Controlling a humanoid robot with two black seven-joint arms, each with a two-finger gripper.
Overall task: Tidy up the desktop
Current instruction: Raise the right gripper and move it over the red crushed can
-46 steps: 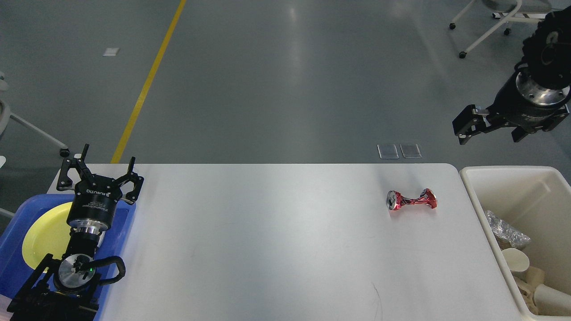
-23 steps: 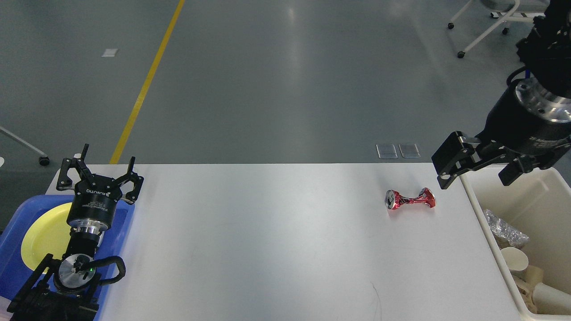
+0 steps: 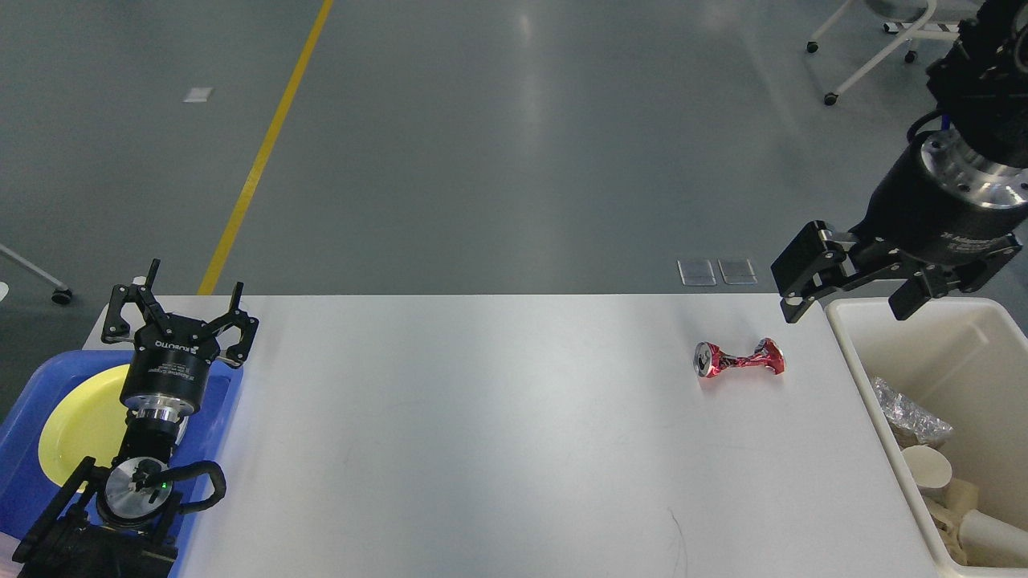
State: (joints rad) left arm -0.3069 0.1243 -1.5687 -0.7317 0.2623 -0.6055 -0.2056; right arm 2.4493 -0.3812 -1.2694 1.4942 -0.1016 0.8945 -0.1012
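Near the far right corner of the desktop [image 3: 498,433], a crushed red can [image 3: 740,359] is seen lying on its side. Above that corner, the right gripper [image 3: 850,295] is held wide open and empty. At the far left corner, the left gripper [image 3: 178,303] is likewise spread open, gripping nothing.

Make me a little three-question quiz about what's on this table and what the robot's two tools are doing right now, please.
1. True or false: the crushed red can lies inside the cream bin.
2. Which tool is nearer the can? A) left tool B) right tool
3. Fill in: the yellow plate sits in the ____ tray.

Key
1. False; it lies on the desktop, left of the bin.
2. B; it hangs open above the desktop's far right corner, holding nothing.
3. Blue.
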